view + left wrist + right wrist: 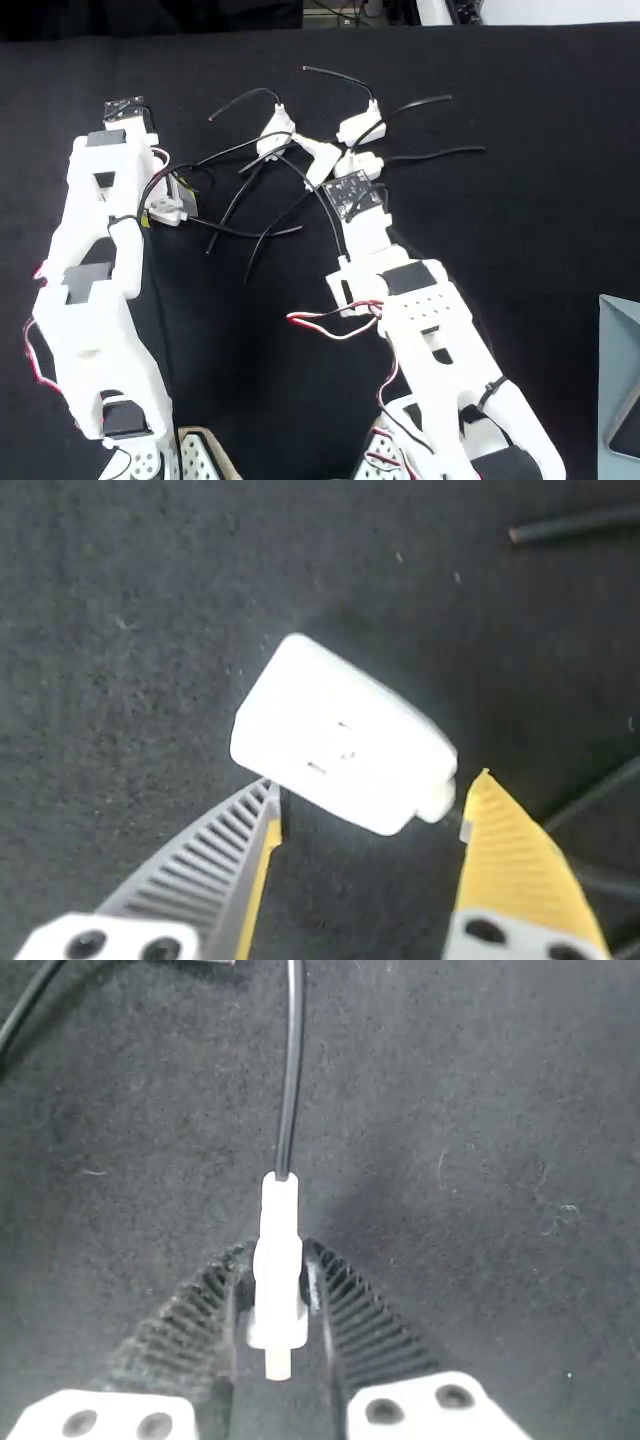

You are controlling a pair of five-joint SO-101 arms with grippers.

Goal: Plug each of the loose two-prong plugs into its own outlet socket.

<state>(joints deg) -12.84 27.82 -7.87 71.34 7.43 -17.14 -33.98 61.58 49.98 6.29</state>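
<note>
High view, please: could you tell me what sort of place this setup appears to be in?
Probably a robotics lab bench: a black-clothed table, two white arms side by side, and short-corded white plugs and sockets laid out as practice pieces.

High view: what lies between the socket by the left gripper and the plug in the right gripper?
Loose black cords crossing the black cloth lie between the socket and the plug, as the high view shows.
</note>
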